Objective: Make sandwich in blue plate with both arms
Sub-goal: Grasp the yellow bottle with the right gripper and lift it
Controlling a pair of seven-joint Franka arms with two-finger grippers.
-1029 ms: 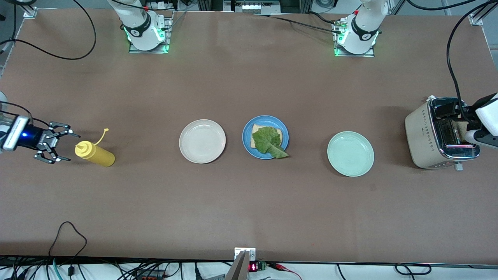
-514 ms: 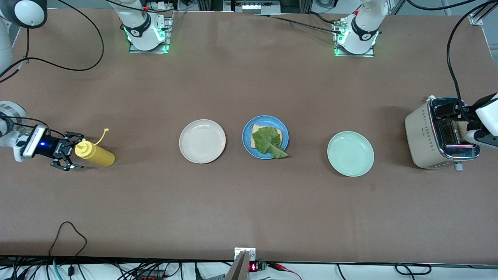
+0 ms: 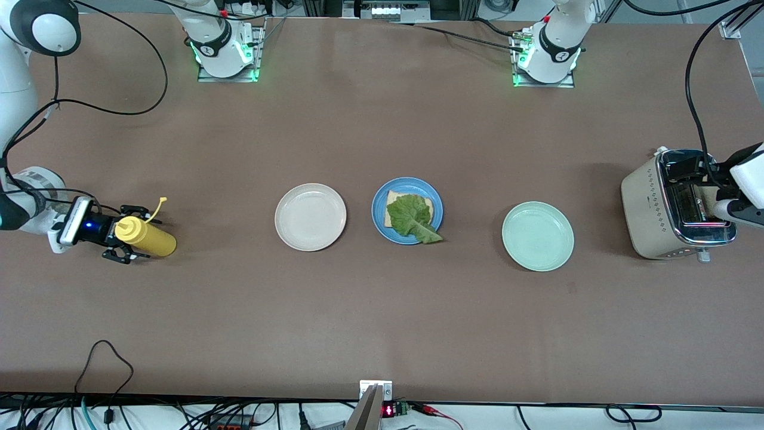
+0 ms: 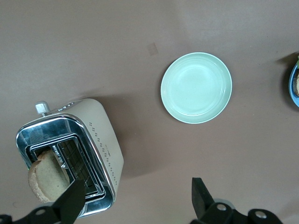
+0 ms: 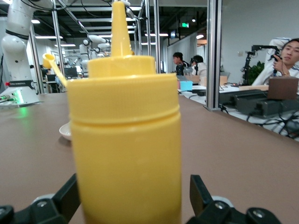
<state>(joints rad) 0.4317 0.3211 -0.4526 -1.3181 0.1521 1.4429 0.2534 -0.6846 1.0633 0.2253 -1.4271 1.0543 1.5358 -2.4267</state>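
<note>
Right gripper (image 3: 124, 235) level, open astride yellow bottle (image 3: 146, 236); left gripper (image 4: 135, 198) open over toaster (image 4: 77, 156).

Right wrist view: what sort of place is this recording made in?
Most likely a shared robotics lab: past the yellow bottle stand another white robot arm, people at desks and ceiling strip lights, and the table carries two bolted arms.

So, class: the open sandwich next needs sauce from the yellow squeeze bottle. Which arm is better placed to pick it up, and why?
Right. The right end effector already straddles the yellow squeeze bottle, fingers open. The left end effector hangs over the toaster at the left arm's end of the table.
</note>
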